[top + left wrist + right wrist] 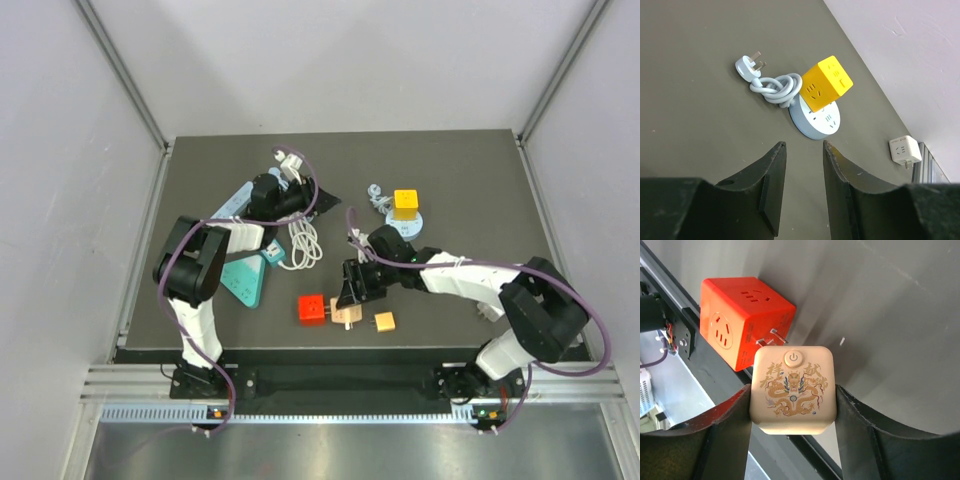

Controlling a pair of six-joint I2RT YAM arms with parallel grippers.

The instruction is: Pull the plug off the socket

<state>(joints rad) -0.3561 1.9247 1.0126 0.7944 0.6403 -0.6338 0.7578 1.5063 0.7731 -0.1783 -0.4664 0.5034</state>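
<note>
nearest the lens in the right wrist view, the right gripper pinches the cream socket, a cube with a dragon print and a power button. one finger lies flat on each of its side faces, low in the frame. just past it, toward the upper left, two metal prongs bridge a narrow gap from the red plug, a cube lying on the dark table close to the table's front edge. whether the prong tips sit inside the cream face or only touch it cannot be told.

so the line that matters runs from the gripper up and left through socket, prongs and plug. in the top view it reads as nearly level, with the plug on the left and the socket on the right. judged from this, the pull should go straight back along that line, toward the lower right of the wrist frame, with no twist. nothing pins the plug, so it may drag along.

farther off, in the upper left of the top view, the left gripper hangs spread and empty, well apart from the pair. the right arm is far nearer. the left camera looks instead at a yellow cube on a round socket.
</note>
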